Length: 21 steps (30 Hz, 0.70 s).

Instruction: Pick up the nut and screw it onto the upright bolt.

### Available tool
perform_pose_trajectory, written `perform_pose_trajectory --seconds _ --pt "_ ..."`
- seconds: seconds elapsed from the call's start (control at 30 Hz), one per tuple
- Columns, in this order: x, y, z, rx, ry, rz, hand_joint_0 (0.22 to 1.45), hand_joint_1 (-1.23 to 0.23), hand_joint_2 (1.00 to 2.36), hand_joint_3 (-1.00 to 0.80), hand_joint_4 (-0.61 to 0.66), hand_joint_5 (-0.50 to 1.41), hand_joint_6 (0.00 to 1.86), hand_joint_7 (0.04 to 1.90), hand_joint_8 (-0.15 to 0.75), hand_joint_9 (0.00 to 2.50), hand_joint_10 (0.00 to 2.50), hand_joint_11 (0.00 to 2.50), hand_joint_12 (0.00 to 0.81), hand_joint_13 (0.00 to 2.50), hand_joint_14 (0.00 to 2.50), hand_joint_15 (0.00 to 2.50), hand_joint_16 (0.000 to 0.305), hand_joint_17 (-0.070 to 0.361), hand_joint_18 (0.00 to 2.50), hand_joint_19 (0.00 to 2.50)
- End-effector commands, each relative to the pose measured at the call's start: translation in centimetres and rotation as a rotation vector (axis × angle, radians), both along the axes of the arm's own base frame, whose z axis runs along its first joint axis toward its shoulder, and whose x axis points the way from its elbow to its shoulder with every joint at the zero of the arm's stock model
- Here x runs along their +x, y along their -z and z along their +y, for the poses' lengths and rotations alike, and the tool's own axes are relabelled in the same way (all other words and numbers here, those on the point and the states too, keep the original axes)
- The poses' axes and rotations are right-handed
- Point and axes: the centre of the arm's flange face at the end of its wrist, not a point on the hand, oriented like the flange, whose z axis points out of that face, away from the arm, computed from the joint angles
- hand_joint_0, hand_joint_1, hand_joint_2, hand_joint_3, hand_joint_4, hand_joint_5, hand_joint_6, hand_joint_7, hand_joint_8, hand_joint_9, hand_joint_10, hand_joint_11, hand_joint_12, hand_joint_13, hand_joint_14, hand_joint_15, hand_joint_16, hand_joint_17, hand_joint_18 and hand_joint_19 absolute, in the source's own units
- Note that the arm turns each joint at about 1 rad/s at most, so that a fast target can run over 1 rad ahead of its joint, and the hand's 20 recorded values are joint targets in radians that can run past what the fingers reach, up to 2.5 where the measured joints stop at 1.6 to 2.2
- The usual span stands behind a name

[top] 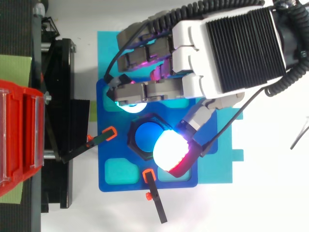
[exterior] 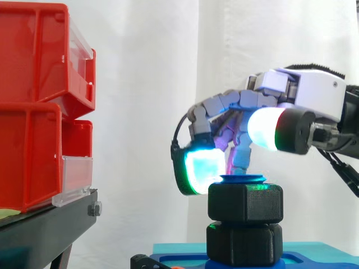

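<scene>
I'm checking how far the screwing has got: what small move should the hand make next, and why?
Probably lift the hand straight up. The nut is on the bolt, whose tip shows above it, and it seems to sit against the black hex piece below, so little thread looks left.

The upper nut (exterior: 245, 203) and lower nut (exterior: 244, 244) are black; the bolt (top: 146, 137) top is blue. The plate (top: 126, 186) is deep blue, on a turquoise board (top: 219, 164). Clamps (top: 157, 203) are black, orange-tipped. Red bins (exterior: 28, 151) at left have clear fronts, on a black stand (exterior: 45, 232). The hand (top: 231, 48) is white and grey, its back ribbed black.
</scene>
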Motion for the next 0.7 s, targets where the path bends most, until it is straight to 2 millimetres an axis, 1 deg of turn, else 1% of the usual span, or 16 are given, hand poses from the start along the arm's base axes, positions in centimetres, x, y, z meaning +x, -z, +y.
perform_pose_trajectory --seconds 0.0,0.07,0.23,0.3,0.5,0.57,0.67 --pt "0.3 -1.3 -0.2 -0.007 -0.02 -0.001 0.48 -0.11 1.0 -0.5 0.22 0.0 0.51 1.14 0.239 1.42 0.0 0.07 0.183 1.01 0.0 0.03 0.03 0.067 0.74 0.24" --pt "0.4 -1.8 -0.2 -0.01 -0.032 0.009 0.48 -0.11 1.0 -0.5 0.25 -0.02 0.5 1.04 0.241 1.32 0.0 0.05 0.191 0.97 0.0 0.02 0.032 0.072 0.7 0.24" --pt "0.3 -1.6 -0.2 -0.011 -0.031 0.019 0.48 -0.11 1.0 -0.5 0.25 -0.04 0.5 0.92 0.233 1.28 0.0 0.03 0.192 0.95 0.0 0.02 0.032 0.073 0.7 0.24" --pt "0.4 -1.6 0.1 -0.01 -0.035 0.02 0.48 -0.11 1.0 -0.5 0.24 -0.04 0.5 0.87 0.23 1.27 0.0 0.02 0.194 0.94 0.0 0.01 0.033 0.074 0.69 0.23" --pt "0.5 -1.5 1.2 -0.009 -0.038 0.027 0.48 -0.11 1.0 -0.5 0.23 -0.05 0.5 0.83 0.228 1.25 0.0 0.0 0.196 0.91 0.0 0.01 0.033 0.075 0.66 0.23" --pt "0.4 -1.3 1.4 -0.007 -0.036 0.035 0.48 -0.11 1.0 -0.5 0.23 -0.05 0.5 0.83 0.227 1.24 0.0 0.0 0.195 0.91 0.0 0.01 0.033 0.075 0.66 0.22" --pt "0.4 -0.8 2.2 -0.004 -0.034 0.044 0.48 -0.11 1.0 -0.5 0.23 -0.05 0.5 0.83 0.227 1.23 0.0 0.0 0.197 0.91 0.0 0.01 0.034 0.076 0.66 0.22"
